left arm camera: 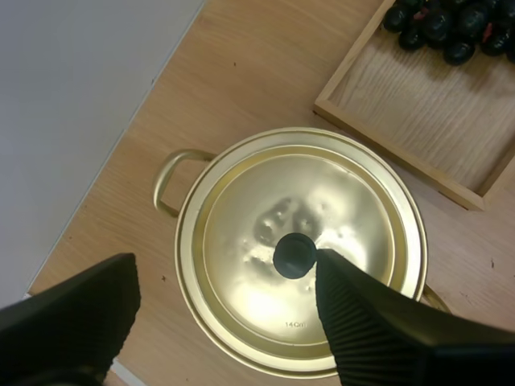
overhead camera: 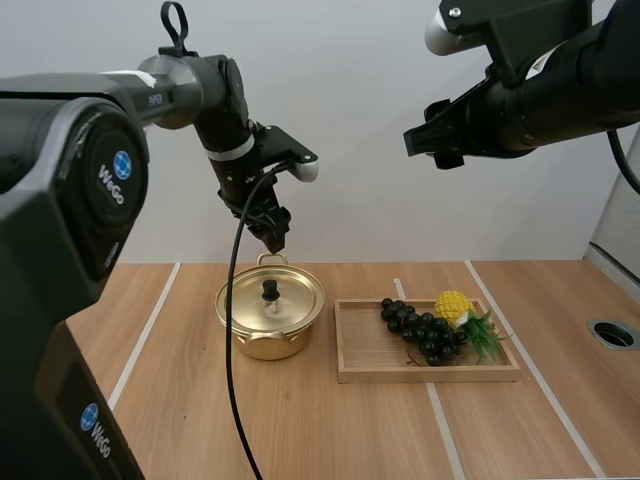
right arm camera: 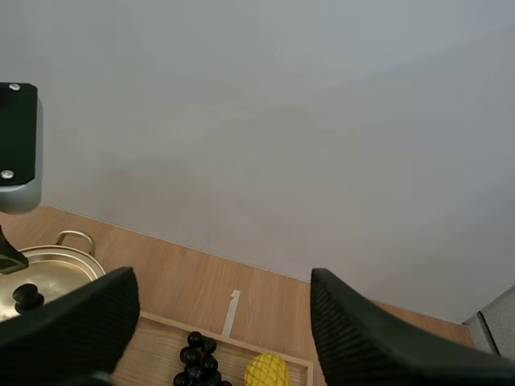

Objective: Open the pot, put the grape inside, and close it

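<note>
A golden pot point(overhead camera: 262, 338) stands left of centre on the wooden table, its lid point(overhead camera: 288, 292) on, with a black knob point(overhead camera: 270, 291). My left gripper point(overhead camera: 276, 240) hangs open just above that knob. In the left wrist view its gripper point(left arm camera: 225, 318) has its fingers point(left arm camera: 378, 330) spread wide on either side of the knob point(left arm camera: 294, 255). A bunch of dark grapes point(overhead camera: 420, 331) lies in the wooden tray point(overhead camera: 365, 350) to the right. My right gripper point(overhead camera: 426, 142) is open, high above the tray, holding nothing. From the right wrist view, the gripper point(right arm camera: 224, 326) is far above the grapes point(right arm camera: 197, 362) and the pot point(right arm camera: 60, 261).
A yellow toy fruit point(overhead camera: 452, 304) with green leaves point(overhead camera: 486, 336) lies beside the grapes in the tray. A round hole point(overhead camera: 613, 334) is set in the table at the far right. White tape lines point(overhead camera: 148, 325) cross the tabletop.
</note>
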